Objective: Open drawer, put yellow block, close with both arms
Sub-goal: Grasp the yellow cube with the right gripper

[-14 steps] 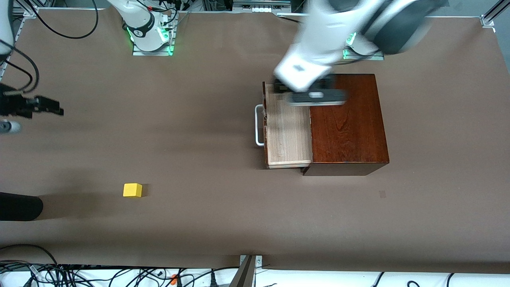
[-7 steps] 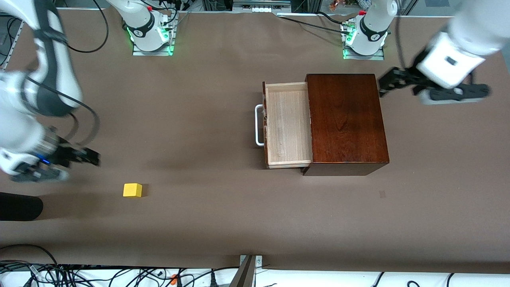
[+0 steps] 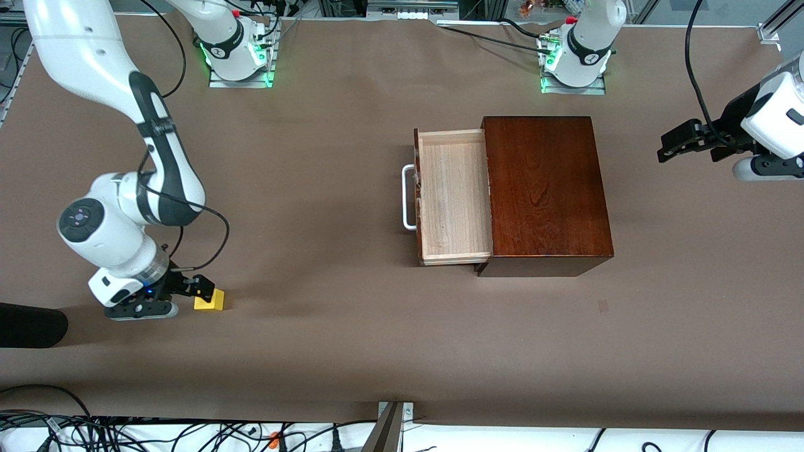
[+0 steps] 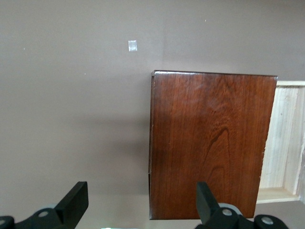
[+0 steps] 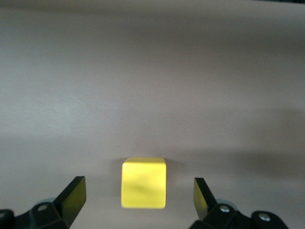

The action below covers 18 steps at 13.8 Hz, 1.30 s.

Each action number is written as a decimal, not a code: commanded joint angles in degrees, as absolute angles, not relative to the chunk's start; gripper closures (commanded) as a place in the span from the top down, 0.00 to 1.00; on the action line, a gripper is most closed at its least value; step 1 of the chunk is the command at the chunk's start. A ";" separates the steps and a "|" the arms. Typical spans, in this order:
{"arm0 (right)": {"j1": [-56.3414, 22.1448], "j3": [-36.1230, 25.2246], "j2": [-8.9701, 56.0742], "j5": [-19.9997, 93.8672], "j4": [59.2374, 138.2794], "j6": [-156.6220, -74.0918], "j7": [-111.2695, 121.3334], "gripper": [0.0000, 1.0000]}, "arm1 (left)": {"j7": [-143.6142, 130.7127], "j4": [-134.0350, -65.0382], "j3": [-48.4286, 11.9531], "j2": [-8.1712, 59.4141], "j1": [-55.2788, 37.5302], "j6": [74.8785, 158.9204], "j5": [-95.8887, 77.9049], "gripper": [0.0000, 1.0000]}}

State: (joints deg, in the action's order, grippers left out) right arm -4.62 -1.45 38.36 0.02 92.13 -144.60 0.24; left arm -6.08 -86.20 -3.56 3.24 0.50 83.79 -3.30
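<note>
The drawer (image 3: 453, 194), a pale wood tray with 1 white loop handle (image 3: 407, 197), stands pulled out of its dark brown box (image 3: 545, 188), interior bare. The yellow block (image 3: 212, 301), 1 small cube, rests flat on the table toward the right arm's end, well apart from the drawer and nearer the front camera.

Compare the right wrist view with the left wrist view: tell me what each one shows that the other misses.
Only the right wrist view shows the small bright yellow cube on the brown table cover, between the open fingers of the right gripper.

Only the left wrist view shows the dark glossy brown wooden box, an edge of its pulled-out pale light-wood drawer tray, and the open left gripper, which is over the table at the left arm's end.

Both share the brown table cover and a pair of spread black fingers holding nothing.
</note>
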 commanded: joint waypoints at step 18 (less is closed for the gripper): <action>-11.93 -0.36 34.19 2.62 80.45 -113.77 -4.01 0.18 | 0.97 -89.21 2.20 0.79 -5.71 87.01 1.05 1.00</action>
State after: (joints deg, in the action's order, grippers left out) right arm -7.90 -0.82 34.56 0.81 85.42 -120.51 0.45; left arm -0.37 -88.98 2.09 1.27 -5.63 86.67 0.04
